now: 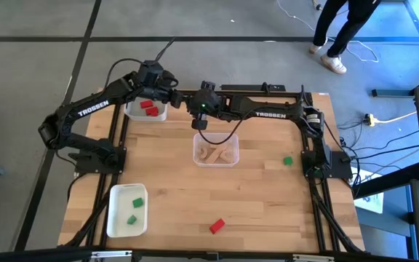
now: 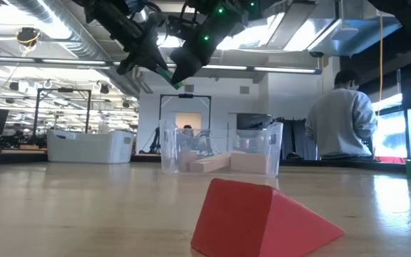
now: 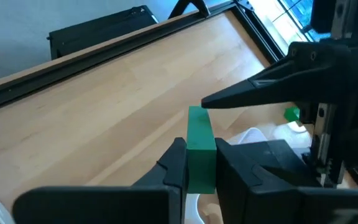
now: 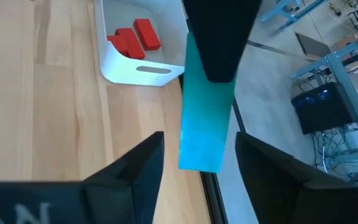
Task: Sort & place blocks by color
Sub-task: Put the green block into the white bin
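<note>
A long green block [image 3: 200, 146] hangs in the air over the table's far middle, with my left gripper [image 3: 199, 149] shut on it. My right gripper [image 4: 197, 140] is open. Its fingers stand on either side of the block's free end [image 4: 204, 134] with gaps showing, touching nothing. In the high view the two grippers meet tip to tip, left [image 1: 179, 98] and right [image 1: 193, 108]. A loose red block [image 1: 217, 226] lies near the front edge. A loose green block [image 1: 288, 161] lies at the right. My left gripper pinches the green block's two broad faces [image 3: 199, 163] between its two fingers, at one end of the block. The fingers slant down from the table's far left and lie along the block. The rest of the block juts out past the fingertips, clear of the table.
A white tray [image 1: 148, 110] with red blocks stands at the far left, just beside the grippers. A clear tray [image 1: 215, 154] with light-wood blocks stands in the middle, and a white tray [image 1: 127, 209] with green blocks stands front left. A person [image 2: 341, 118] stands beyond the table.
</note>
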Available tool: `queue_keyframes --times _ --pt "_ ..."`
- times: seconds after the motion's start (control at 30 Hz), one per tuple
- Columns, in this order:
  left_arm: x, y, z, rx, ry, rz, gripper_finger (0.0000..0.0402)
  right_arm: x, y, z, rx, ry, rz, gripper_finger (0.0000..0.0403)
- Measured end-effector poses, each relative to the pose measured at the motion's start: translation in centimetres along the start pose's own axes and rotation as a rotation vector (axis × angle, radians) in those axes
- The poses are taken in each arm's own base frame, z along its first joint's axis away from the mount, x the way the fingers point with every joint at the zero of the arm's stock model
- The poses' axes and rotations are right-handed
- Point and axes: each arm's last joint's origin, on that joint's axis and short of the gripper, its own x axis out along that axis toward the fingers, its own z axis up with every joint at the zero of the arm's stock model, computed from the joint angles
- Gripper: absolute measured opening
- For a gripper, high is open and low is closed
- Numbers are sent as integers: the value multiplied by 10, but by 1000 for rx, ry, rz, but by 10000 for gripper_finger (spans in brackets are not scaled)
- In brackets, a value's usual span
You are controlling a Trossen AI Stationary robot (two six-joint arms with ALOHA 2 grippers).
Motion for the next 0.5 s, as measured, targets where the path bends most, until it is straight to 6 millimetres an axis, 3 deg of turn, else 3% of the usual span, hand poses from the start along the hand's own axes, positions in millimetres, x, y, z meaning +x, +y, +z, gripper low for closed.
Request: queue_keyframes --times 0.17,0.4,0.5 --pt "-3 8 -3 49 51 35 44 -17 -14 14 -10 19 13 204" --pt "-9 20 -17 127 258 -27 44 -59 -46 37 -12 18 127 206" --pt "-19 21 -29 237 381 -80 44 -79 -62 44 -5 16 122 206"
